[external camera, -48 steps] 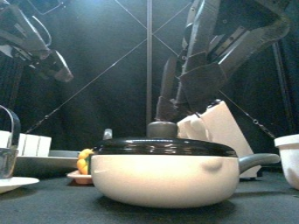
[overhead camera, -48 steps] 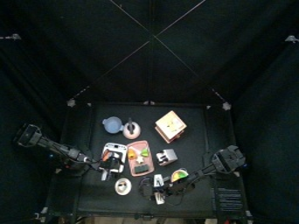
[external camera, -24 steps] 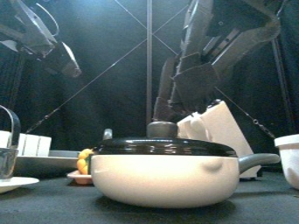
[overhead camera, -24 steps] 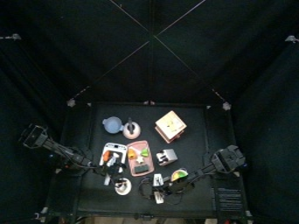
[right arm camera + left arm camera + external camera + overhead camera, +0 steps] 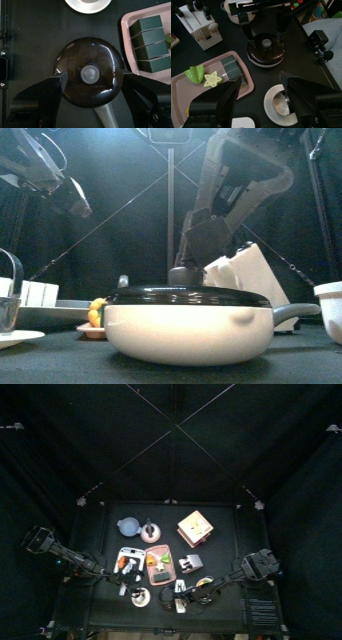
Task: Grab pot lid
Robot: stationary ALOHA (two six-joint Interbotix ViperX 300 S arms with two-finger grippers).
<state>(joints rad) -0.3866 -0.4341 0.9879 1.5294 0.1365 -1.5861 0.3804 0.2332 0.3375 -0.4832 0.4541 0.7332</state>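
The black table (image 5: 100,524) fills the middle of the top view, with its clutter gathered in the lower half. The white pot (image 5: 187,333) stands large at the bottom centre of the front view. The pot lid (image 5: 89,72) sits seated on it, filling the centre of the right wrist view, pale knob (image 5: 90,73) dead centre. That centring suggests alignment for a straight descent onto the knob.

The right arm (image 5: 234,188) slants down from the upper right of the front view, with the right gripper (image 5: 90,92) directly over the lid, jaws spread wide to either side and holding nothing (no contact visible).

The left gripper (image 5: 261,97) hovers apart, jaws open and empty, over a white saucer (image 5: 281,105) beside the pink tray (image 5: 211,82).
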